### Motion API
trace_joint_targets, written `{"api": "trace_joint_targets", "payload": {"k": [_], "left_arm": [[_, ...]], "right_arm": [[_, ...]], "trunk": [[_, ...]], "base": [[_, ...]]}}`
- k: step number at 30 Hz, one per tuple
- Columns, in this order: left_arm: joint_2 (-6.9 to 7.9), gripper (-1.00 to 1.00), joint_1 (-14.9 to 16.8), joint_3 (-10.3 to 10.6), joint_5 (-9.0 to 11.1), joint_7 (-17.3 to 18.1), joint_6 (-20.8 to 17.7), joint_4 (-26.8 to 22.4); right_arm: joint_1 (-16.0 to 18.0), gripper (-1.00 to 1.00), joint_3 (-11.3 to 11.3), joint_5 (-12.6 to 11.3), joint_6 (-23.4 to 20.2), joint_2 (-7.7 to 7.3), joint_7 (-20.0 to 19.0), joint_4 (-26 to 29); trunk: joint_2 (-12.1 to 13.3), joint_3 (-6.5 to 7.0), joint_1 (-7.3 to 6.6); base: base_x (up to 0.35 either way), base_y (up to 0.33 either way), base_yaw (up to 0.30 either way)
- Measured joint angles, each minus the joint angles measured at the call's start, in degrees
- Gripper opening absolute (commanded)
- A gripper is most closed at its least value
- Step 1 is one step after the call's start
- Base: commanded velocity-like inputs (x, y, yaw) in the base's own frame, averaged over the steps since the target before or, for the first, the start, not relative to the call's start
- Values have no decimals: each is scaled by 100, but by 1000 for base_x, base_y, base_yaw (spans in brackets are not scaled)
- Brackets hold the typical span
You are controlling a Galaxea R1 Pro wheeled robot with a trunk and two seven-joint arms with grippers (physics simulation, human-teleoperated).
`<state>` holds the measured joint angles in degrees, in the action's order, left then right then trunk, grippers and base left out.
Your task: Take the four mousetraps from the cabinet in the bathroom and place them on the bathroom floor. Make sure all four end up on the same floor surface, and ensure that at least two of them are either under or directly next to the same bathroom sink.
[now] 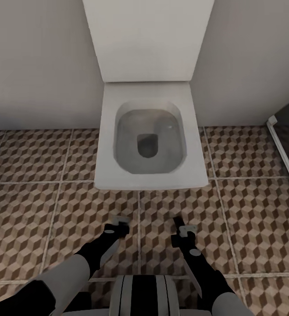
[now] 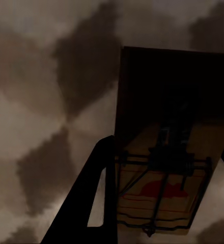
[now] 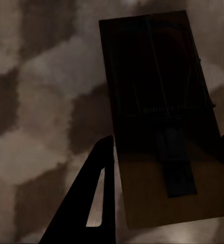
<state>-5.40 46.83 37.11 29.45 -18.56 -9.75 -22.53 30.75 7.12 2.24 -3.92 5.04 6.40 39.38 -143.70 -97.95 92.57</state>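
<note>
mousetraps: one (image 2: 160, 188) in left pincer (image 1: 118, 225), another (image 3: 163, 127) in right pincer (image 1: 182, 228) | white toilet (image 1: 151, 140) ahead (lid up)

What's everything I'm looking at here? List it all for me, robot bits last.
Toilet: one, white, lid up, against the wall, straight ahead of the robot.
Wall: pale grey, behind the toilet.
Floor: brown, beige and white cube-pattern tiles with pale grout.
White bar: one, on the floor at the robot's right; what it is cannot be told.
Mousetraps: two, tan wood with dark metal, one held in the left jaws, one in the right.
Left gripper: dark, low over the floor.
Right gripper: dark, low over the floor.
Robot's body: white and black.
</note>
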Motion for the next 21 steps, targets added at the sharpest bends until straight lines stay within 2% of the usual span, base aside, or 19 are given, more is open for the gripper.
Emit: {"api": "trace_joint_targets", "payload": {"k": [15, 16, 21], "left_arm": [[-1, -100, 0, 2, 7, 1, 12, -4], [-1, -100, 0, 2, 8, 1, 12, -4], [-1, -100, 0, 2, 8, 1, 13, -4]], "right_arm": [[0, -100, 4, 0, 0, 0, 0, -1], [0, 100, 4, 0, 0, 0, 0, -1], [1, 100, 4, -10, 2, 0, -5, -1]], "trunk": [[0, 0, 0], [0, 0, 0], [0, 0, 0]], "base": [[0, -11, 0], [0, 0, 0], [0, 0, 0]]}}
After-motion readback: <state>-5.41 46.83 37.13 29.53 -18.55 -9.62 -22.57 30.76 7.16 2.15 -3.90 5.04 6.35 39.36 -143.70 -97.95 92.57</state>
